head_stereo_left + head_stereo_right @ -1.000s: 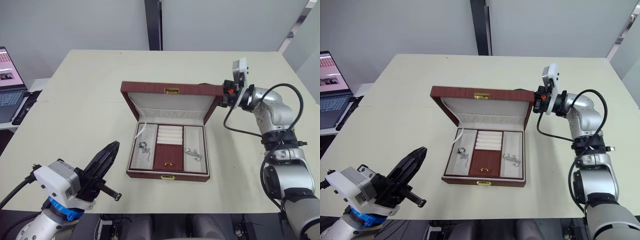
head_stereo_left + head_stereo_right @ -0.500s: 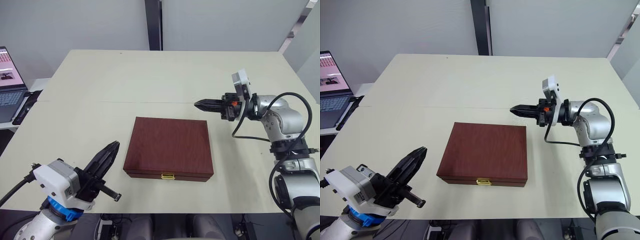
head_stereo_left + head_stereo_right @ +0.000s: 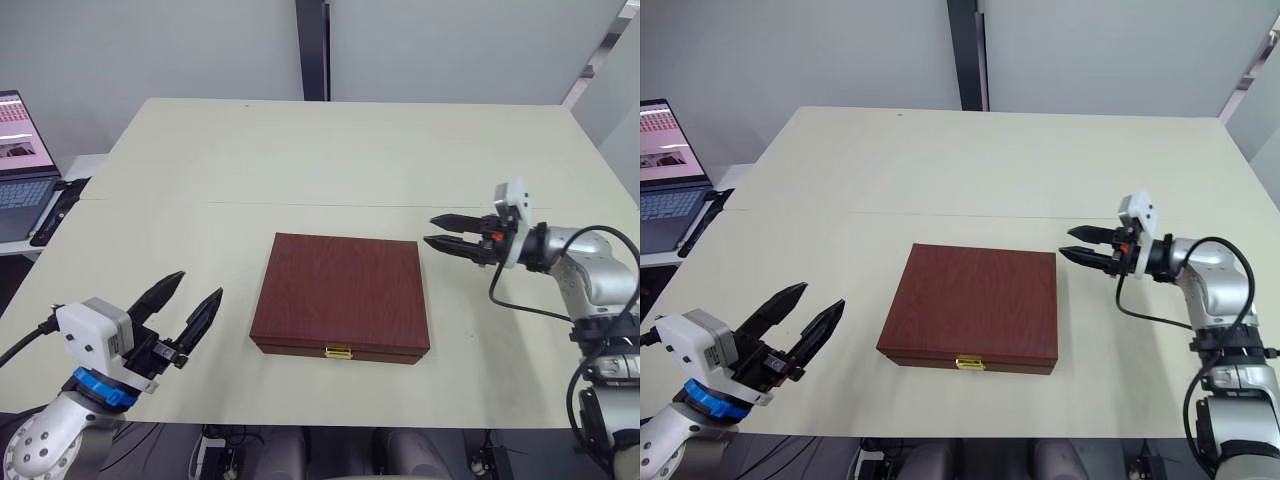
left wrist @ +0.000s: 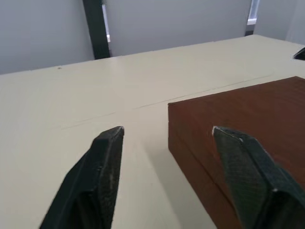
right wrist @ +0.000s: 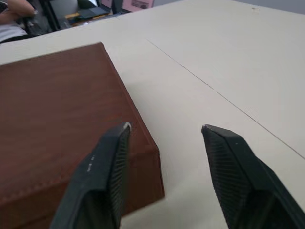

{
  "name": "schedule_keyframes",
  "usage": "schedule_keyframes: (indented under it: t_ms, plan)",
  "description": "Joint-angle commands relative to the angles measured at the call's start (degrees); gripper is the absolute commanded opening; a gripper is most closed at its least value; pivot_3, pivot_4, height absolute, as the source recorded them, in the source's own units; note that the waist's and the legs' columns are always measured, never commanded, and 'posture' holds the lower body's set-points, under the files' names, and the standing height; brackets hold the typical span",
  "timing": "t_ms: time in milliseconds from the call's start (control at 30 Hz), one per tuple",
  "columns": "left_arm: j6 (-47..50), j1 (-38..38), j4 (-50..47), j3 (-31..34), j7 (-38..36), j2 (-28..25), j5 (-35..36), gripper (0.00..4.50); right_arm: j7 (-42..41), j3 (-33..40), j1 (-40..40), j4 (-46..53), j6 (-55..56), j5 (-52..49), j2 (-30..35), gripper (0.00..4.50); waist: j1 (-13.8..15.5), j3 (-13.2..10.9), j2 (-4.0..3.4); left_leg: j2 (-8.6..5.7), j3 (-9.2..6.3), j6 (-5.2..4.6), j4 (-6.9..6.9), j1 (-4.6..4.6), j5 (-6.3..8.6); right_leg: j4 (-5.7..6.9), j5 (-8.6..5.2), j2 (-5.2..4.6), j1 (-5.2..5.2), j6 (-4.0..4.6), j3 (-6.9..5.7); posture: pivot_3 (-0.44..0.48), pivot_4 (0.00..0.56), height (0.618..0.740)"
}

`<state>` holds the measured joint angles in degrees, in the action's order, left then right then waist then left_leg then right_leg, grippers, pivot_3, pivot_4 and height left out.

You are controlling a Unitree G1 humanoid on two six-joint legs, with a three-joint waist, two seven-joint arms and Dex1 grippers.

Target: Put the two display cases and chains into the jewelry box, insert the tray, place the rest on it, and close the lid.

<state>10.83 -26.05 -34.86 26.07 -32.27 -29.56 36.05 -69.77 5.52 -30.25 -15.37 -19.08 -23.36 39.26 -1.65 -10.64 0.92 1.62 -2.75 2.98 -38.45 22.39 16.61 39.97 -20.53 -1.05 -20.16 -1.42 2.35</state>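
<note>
Box [image 3: 342, 292]: lid [image 3: 345, 282] down, between both tools.
Left tool [image 3: 182, 307]: released, near the box.
Right tool [image 3: 436, 231]: released, just beside it.

dark red wood-grain jewelry box [image 3: 342, 291], lid [image 3: 345, 281] shut flat, gold clasp [image 3: 338, 352] at front

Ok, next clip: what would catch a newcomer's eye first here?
The shut dark red box at the middle of the pale table, lid down and gold clasp facing the robot. Then the two open grippers flanking it: the right gripper just off the box's far right corner, the left gripper near the table's front edge to the box's left. A laptop sits off the table's far left.
</note>
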Motion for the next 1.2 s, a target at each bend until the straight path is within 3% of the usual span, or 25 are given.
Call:
schedule_keyframes:
  t_ms: [33, 100, 300, 567, 833, 1200]
  plan:
    - [1.42, 2.93, 7.54, 1.46, -3.68, -3.84, -0.54, 4.33, 1.28, 3.76, 3.64, 2.68, 2.11, -0.65, 1.92, 3.83, -0.01, 0.00, 0.00, -0.01, -0.01, 0.00, 0.00, -0.02, 0.00, 0.01, 0.00, 0.00, 0.02, 0.00, -0.01, 0.000, 0.150, 0.740]
    - [3.85, 5.09, 12.51, 0.94, -5.61, -6.60, -0.55, 4.50, 2.19, 5.15, 6.75, 3.32, 2.69, -0.71, 2.53, 4.48, -0.03, 0.00, 0.00, 0.03, -0.04, 0.00, 0.00, -0.03, 0.00, 0.02, 0.00, 0.03, 0.02, 0.00, -0.03, 0.000, 0.150, 0.740]
    - [2.41, 14.70, 28.54, 1.24, -11.01, -10.51, -2.36, 4.50, 4.37, 8.22, 13.66, 2.77, 4.20, -0.49, 4.01, 4.48, -0.16, 0.00, -0.03, 0.00, 0.03, 0.00, 0.00, -0.04, 0.00, 0.03, 0.00, 0.00, 0.00, 0.00, 0.01, 0.000, 0.150, 0.740]
    - [-0.22, 21.75, 43.44, 2.71, -20.48, -15.30, -3.24, 4.50, 5.39, 8.89, 15.77, -3.91, 8.70, 2.14, 6.02, 4.48, -0.25, 0.00, -0.03, 0.03, 0.03, 0.01, 0.02, -0.04, 0.00, 0.04, 0.00, 0.00, -0.02, 0.00, 0.00, 0.000, 0.150, 0.740]
    - [-0.22, 23.83, 46.68, 2.36, -19.56, -17.63, -6.89, 4.50, 4.87, 9.12, 15.74, -8.89, 11.49, 3.07, 7.62, 4.48, -0.24, 0.00, -0.04, 0.02, 0.02, 0.01, 0.01, -0.04, 0.00, 0.05, 0.00, -0.02, -0.01, 0.00, 0.00, 0.000, 0.150, 0.740]
    - [3.25, 23.38, 42.20, 2.87, -18.75, -18.20, -7.77, 4.50, 3.87, 8.86, 14.97, -11.08, 12.88, 3.50, 8.34, 4.48, -0.24, 0.00, -0.03, 0.03, 0.02, 0.01, 0.01, -0.04, 0.00, 0.06, 0.00, -0.03, -0.02, 0.00, -0.01, 0.000, 0.150, 0.740]
